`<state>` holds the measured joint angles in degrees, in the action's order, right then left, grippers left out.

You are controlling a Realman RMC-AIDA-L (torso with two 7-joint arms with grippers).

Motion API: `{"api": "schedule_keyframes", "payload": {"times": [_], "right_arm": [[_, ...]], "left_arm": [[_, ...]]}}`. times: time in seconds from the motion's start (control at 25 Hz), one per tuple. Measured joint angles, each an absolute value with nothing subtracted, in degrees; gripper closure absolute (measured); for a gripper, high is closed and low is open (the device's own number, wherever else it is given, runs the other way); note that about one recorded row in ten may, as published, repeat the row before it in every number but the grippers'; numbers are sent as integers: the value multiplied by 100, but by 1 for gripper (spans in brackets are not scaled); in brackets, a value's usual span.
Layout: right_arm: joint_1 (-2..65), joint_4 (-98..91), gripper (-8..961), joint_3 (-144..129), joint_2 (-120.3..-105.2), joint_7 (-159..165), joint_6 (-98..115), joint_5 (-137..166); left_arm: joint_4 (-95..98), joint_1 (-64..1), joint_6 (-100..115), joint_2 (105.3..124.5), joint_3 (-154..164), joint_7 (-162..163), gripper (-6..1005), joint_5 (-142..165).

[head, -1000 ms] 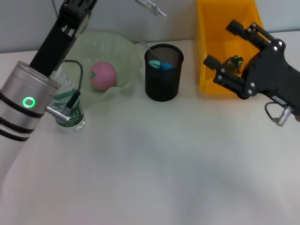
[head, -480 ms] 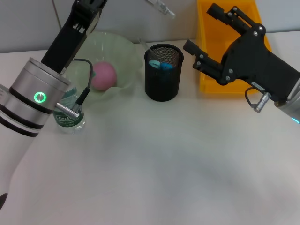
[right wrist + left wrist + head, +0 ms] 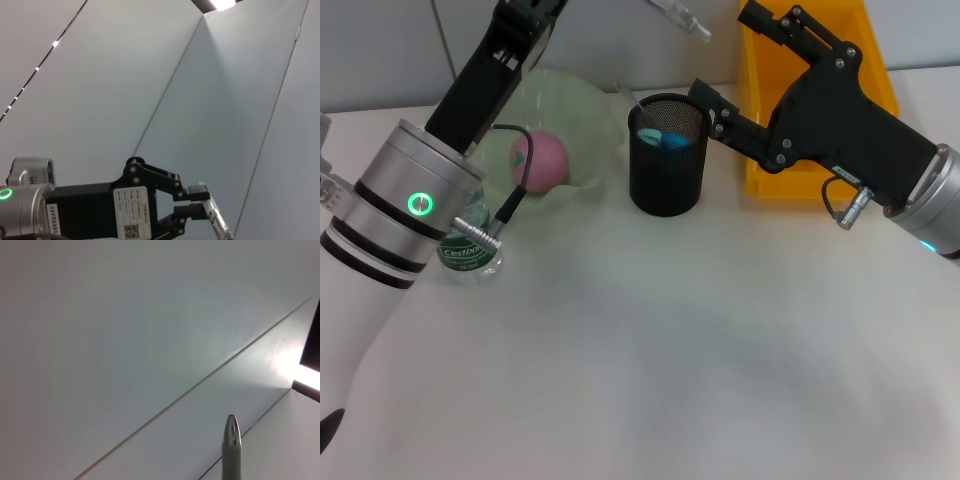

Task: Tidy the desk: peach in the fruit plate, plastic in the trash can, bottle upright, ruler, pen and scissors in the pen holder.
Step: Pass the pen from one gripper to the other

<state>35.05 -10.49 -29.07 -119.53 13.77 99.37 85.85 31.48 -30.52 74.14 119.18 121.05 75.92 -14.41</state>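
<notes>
The pink peach (image 3: 542, 160) lies in the pale green fruit plate (image 3: 585, 105). In the black mesh pen holder (image 3: 665, 185) stand blue-handled scissors (image 3: 663, 138) and a clear ruler (image 3: 627, 96). A clear bottle (image 3: 470, 252) stands upright beside the plate, half hidden by my left arm (image 3: 460, 110). High above the holder, my left gripper (image 3: 199, 201) is shut on a silver pen (image 3: 682, 17), whose tip (image 3: 231, 432) shows low in the left wrist view. My right gripper (image 3: 725, 52) hangs open and empty between the holder and the yellow trash can (image 3: 757, 175). The plastic is hidden behind it.
The yellow bin stands at the back right, largely covered by my right arm (image 3: 880, 150). The left arm crosses over the plate and bottle. White tabletop (image 3: 670, 350) stretches across the front.
The right gripper has swung left, away from over the bin, toward the pen holder. My left arm has shifted slightly right with the pen.
</notes>
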Motion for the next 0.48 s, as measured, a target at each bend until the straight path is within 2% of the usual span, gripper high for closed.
{"api": "schedule_keyframes", "payload": {"times": [0.48], "right_arm": [[3687,-946,315,-2909,-11961,1310,9889,8582]], "left_arm": [[3197,-3023,7313,11918,12176,7634,869,-1449]]}}
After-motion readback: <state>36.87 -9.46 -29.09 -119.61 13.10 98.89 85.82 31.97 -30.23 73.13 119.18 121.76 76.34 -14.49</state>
